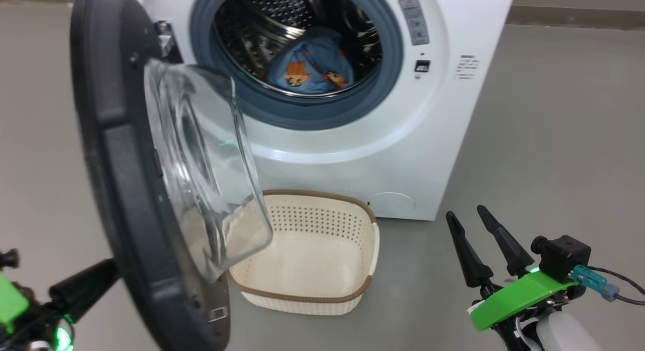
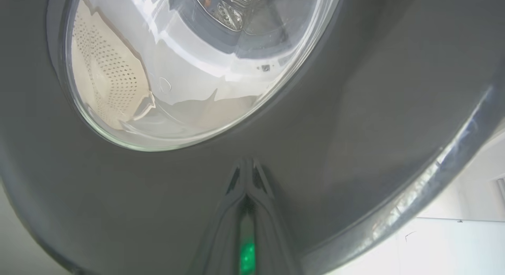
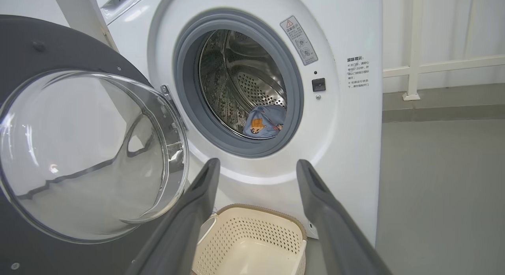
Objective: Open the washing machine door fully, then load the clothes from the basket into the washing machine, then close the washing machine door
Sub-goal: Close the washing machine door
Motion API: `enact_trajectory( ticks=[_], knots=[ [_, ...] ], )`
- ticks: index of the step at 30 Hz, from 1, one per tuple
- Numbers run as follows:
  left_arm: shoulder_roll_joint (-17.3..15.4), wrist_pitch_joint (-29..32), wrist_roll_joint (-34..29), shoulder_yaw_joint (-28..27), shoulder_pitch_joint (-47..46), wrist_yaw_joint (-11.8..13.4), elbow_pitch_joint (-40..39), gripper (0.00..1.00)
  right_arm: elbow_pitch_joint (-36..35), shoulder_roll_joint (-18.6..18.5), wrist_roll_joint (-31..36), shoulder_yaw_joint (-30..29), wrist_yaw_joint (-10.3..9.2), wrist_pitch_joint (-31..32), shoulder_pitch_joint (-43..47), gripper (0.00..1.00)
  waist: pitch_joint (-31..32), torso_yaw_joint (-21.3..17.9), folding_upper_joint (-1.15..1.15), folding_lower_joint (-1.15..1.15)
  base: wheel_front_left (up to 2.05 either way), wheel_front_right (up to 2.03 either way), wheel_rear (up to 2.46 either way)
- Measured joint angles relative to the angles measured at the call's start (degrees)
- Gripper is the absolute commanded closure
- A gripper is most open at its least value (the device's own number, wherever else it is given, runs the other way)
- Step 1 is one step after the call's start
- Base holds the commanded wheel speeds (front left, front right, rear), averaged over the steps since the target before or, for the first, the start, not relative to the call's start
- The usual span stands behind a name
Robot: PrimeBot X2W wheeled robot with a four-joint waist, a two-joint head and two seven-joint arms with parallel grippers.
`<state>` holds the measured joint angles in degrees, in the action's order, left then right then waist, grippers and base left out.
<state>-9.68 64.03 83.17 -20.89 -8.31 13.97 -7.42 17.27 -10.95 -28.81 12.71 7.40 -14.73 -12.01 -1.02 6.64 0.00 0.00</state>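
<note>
Inside washing machine (image 1: 352, 154): clothes (image 1: 310, 69); basket (image 1: 297, 295) below; left gripper (image 2: 245, 164) fingers together, right gripper (image 1: 466, 213) fingers apart.

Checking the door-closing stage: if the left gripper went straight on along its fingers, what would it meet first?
The washing machine door: the left gripper, fingers shut, points at its black outer face just outside the glass window. It looks close to touching, or already touching; depth is unclear.

Glossy white washing machine (image 1: 352, 154); shiny perforated steel drum (image 1: 262, 33); matt grey rubber ring (image 1: 302, 114). Dark plastic door (image 1: 116, 190), smooth clear glass bowl (image 1: 201, 164). Soft cloth clothes (image 1: 312, 64). Perforated cream plastic basket (image 1: 312, 220).
</note>
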Motion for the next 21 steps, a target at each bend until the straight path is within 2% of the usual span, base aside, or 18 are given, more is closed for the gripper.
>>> enact_trajectory(
  ticks=[11,21],
  knots=[
    [4.6,-2.2,-0.3,3.4,-0.4,1.3,-2.4,1.0,0.0,0.3,0.0,-0.1,0.0,0.0,0.3,0.0,0.6,-6.4,0.0,0.0,0.0,0.0,0.0],
    [6.4,-5.1,0.1,5.6,-4.4,-0.1,-0.6,1.0,-0.2,0.6,0.0,-0.7,0.0,0.0,0.3,0.0,-0.4,-12.2,0.0,0.0,0.0,0.0,0.0]
  ],
)
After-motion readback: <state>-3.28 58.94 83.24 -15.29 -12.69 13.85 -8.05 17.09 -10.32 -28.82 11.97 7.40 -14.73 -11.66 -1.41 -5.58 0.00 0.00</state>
